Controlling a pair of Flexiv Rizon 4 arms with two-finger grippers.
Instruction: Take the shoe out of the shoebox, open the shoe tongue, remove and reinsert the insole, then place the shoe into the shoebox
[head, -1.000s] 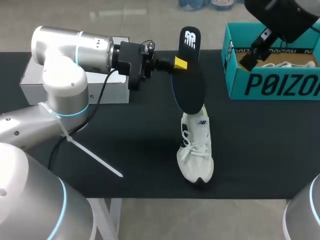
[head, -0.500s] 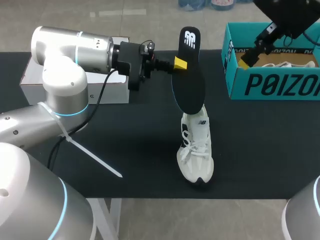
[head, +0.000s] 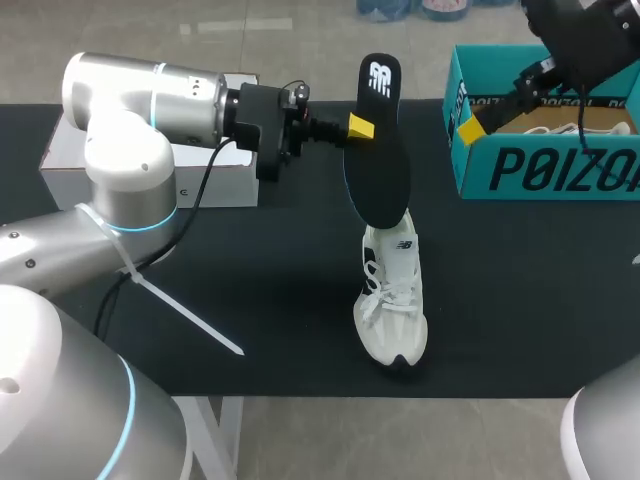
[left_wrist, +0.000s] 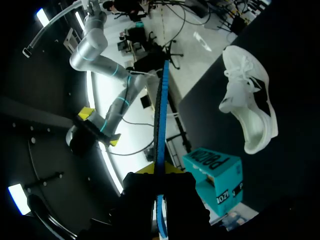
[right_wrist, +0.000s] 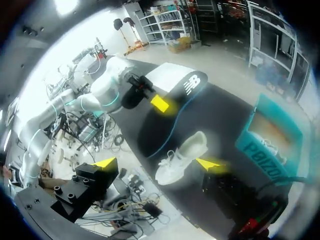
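My left gripper (head: 352, 128) is shut on a black insole (head: 378, 160) and holds it upright above the table, over the heel of the shoe. In the left wrist view the insole (left_wrist: 160, 115) runs edge-on out from between the fingers of the left gripper (left_wrist: 159, 176). The white shoe (head: 392, 298) lies on the black table, toe toward the front edge, also seen as the shoe (left_wrist: 250, 115) and the shoe (right_wrist: 181, 156). The teal shoebox (head: 540, 165) stands at the back right. My right gripper (head: 482, 120) hangs open over the box's left corner, holding nothing.
A white box (head: 150, 165) sits at the back left behind my left arm. A second white shoe (head: 585, 128) lies inside the shoebox. A white strap (head: 190, 315) hangs from my left arm above the table's left front.
My right gripper has moved a little left and down over the box's left corner. The left arm, the insole and the shoe have not moved.
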